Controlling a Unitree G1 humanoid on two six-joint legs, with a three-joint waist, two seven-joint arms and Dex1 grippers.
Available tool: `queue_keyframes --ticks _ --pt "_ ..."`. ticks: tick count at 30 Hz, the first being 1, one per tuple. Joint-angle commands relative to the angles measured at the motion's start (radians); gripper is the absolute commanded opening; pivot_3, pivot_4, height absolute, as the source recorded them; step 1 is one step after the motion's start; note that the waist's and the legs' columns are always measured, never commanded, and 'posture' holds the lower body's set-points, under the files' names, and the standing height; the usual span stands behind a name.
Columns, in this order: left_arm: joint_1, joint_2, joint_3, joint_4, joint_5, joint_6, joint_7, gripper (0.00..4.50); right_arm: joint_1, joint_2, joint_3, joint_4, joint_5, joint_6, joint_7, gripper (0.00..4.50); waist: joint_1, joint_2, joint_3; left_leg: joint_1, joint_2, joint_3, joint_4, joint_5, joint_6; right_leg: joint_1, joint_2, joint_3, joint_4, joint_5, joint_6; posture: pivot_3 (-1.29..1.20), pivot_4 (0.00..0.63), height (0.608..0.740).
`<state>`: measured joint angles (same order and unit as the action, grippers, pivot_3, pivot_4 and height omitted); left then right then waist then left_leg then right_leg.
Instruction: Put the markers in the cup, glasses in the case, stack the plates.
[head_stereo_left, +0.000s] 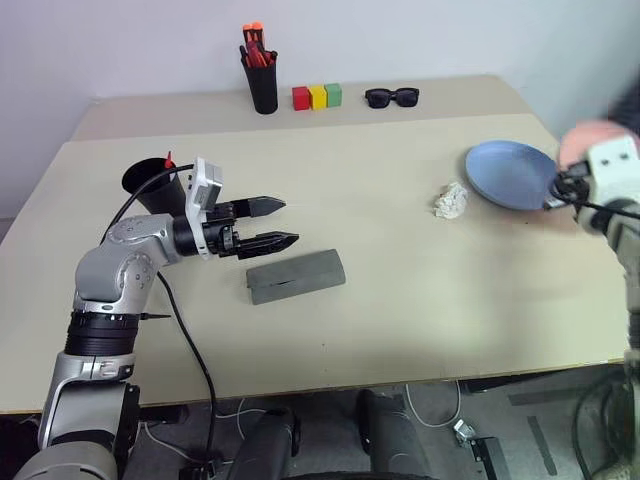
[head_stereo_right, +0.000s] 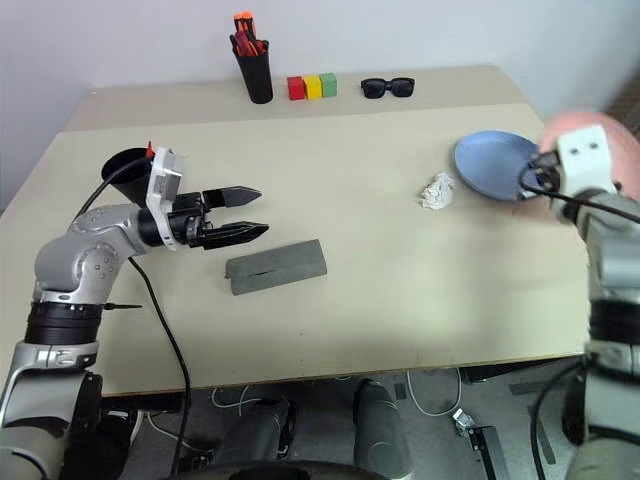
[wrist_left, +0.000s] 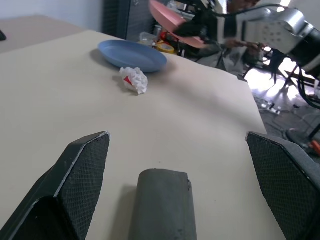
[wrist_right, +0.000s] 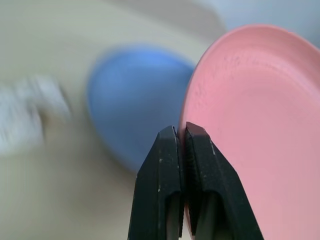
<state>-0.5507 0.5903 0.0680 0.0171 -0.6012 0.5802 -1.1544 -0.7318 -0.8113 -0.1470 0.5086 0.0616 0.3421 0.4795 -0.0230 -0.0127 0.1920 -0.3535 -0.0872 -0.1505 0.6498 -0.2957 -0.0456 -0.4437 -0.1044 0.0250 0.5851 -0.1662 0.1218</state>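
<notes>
Right gripper (wrist_right: 181, 134) is clamped on the rim of the pink plate (wrist_right: 260, 125), lifted off the table (head_stereo_left: 400, 270) near the blue plate (head_stereo_left: 510, 174). Left gripper (head_stereo_left: 272, 223) hangs spread wide above the grey case (head_stereo_left: 295, 276), whose long axis runs left-right. No readable writing anywhere.

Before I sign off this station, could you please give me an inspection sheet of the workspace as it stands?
Surface: beige table, dry, unmarked.
Job's things: blue plate flat on table; pink plate lifted, pinched at rim; grey case closed; sunglasses on table; black cup holding a red marker.
Clutter: crumpled paper, coloured blocks, pen holder.
Grippers: left claw open over case; right claw shut on pink plate.
Cables: black cable along left arm.
Surroundings: plain wall.
</notes>
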Motion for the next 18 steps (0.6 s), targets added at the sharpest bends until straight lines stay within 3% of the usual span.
queue_keyframes --ticks 1,6,7,10,16,18 --pt "0.011 0.012 0.042 -0.064 -0.027 0.005 0.031 4.5 -0.106 0.016 0.073 0.209 -0.083 -0.205 0.01 0.07 0.005 0.0 0.0 -0.001 0.0 0.0 0.0 0.0 0.0 0.0 0.0 0.0 -0.001 0.0 0.0 0.0 0.15 0.74" --pt "0.074 0.024 0.076 -0.18 -0.064 0.056 0.106 4.5 -0.299 0.071 0.137 0.57 -0.158 -0.375 -0.036 0.07 0.004 0.0 0.001 -0.003 0.0 0.003 0.0 0.001 -0.003 -0.001 0.0 0.001 -0.006 0.002 0.002 0.0 0.15 0.74" --pt "0.087 0.026 0.085 -0.206 -0.072 0.064 0.123 4.5 -0.315 0.078 0.131 0.611 -0.152 -0.39 -0.028 0.33 0.005 0.0 0.001 -0.003 0.0 0.003 0.0 0.001 -0.003 -0.001 -0.001 0.001 -0.006 0.002 0.002 0.0 0.15 0.74" --pt "0.115 0.034 0.107 -0.257 -0.095 0.092 0.164 4.5 -0.338 0.107 0.107 0.676 -0.117 -0.423 0.032 1.39 0.003 0.0 0.001 -0.003 0.0 0.003 -0.001 0.001 -0.002 -0.001 -0.001 0.001 -0.006 0.002 0.002 0.0 0.15 0.74" --pt "0.12 0.045 0.113 -0.264 -0.116 0.109 0.185 4.5 -0.355 0.133 0.075 0.685 -0.089 -0.46 0.042 4.46 -0.002 0.001 0.001 -0.002 0.0 0.005 -0.001 0.001 -0.001 -0.001 0.0 0.002 -0.005 0.002 0.002 0.0 0.15 0.74" --pt "0.111 0.049 0.108 -0.246 -0.11 0.096 0.176 4.5 -0.366 0.144 0.014 0.66 -0.014 -0.412 0.083 4.46 -0.006 0.001 0.001 -0.002 0.0 0.005 -0.001 0.0 -0.001 -0.001 0.0 0.003 -0.005 0.002 0.002 0.0 0.15 0.74"
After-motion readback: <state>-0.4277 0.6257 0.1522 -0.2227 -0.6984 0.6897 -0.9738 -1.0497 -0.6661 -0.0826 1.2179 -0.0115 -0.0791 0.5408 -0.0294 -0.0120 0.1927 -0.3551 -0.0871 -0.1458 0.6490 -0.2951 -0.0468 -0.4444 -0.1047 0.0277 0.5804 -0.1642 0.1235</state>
